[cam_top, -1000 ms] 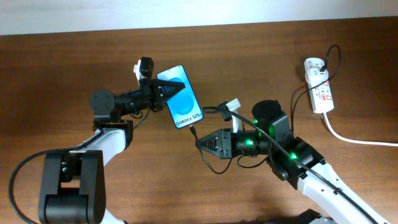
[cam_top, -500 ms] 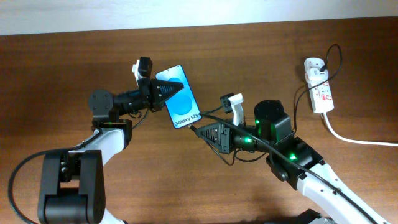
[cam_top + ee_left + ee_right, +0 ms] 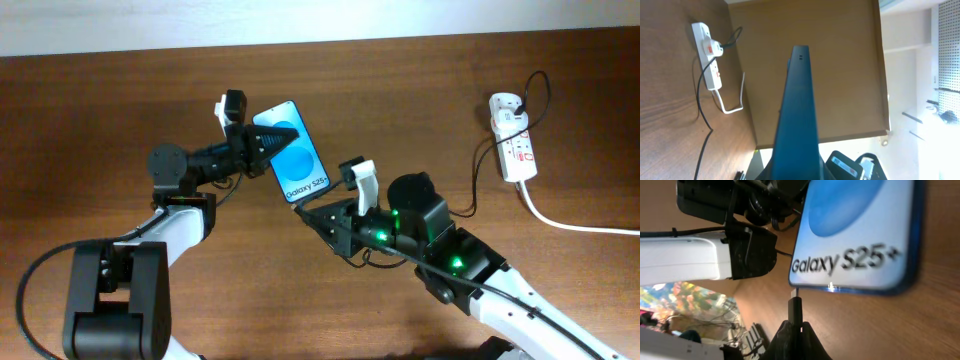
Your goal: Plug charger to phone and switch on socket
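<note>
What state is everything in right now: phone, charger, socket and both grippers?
phone, screen lit, held at one side
charger, connector tip at the phone's bottom edge, seating unclear
socket, black plug in, switch position unreadable
left gripper, shut on phone
right gripper, shut on charger

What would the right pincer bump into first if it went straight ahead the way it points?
Probably the phone, at its bottom edge: the charger tip held in the right pincer points right at it, very close, though depth is hard to judge.
</note>
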{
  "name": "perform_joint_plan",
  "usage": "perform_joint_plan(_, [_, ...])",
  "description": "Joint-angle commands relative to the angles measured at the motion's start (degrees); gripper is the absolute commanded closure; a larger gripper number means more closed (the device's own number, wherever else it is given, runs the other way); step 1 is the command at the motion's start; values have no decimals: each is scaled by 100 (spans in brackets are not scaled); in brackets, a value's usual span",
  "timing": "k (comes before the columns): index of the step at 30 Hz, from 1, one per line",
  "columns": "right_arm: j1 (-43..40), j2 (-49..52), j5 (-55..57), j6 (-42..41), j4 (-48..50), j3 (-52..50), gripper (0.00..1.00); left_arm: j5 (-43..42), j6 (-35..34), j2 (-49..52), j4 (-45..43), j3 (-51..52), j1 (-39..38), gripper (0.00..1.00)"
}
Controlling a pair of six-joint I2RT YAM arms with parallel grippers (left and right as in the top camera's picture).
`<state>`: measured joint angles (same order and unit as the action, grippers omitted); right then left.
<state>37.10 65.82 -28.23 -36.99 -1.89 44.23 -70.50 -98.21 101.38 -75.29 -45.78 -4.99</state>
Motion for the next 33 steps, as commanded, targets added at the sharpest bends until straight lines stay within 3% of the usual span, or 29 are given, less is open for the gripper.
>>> perform_joint_plan(1, [39,66,645,341,83,81,95,-219,-26,-9,-74,-46,-177,100])
perform_joint_plan(4, [39,66,758,492,-208,81,96,-232,155,-9,-74,-46,-59,100])
perform_joint_plan(7, [39,105,2201,693,-1711,81,96,-234,166,-9,-74,-46,476,100])
perform_joint_plan(11, [39,750,2747,813,-2883,76,96,-236,164,-9,-74,-46,1270,100])
perform_joint_plan(19, [39,2503,2330,807,-2623,133,92,-623,164,-9,-74,-46,1506,100])
perform_joint_plan(20, [39,2503,2332,809,-2625,155,87,-625,164,-9,-74,-46,1506,100])
perform_joint_plan(21, [39,2503,2332,809,-2625,160,75,-625,164,-9,-74,-46,1506,100])
perform_joint_plan(24, [39,2503,2297,809,-2822,157,60,-625,164,-9,-74,-46,1506,100])
perform_joint_plan(33, [37,2612,2131,767,-3139,157,64,-686,164,-9,-74,-46,1491,100])
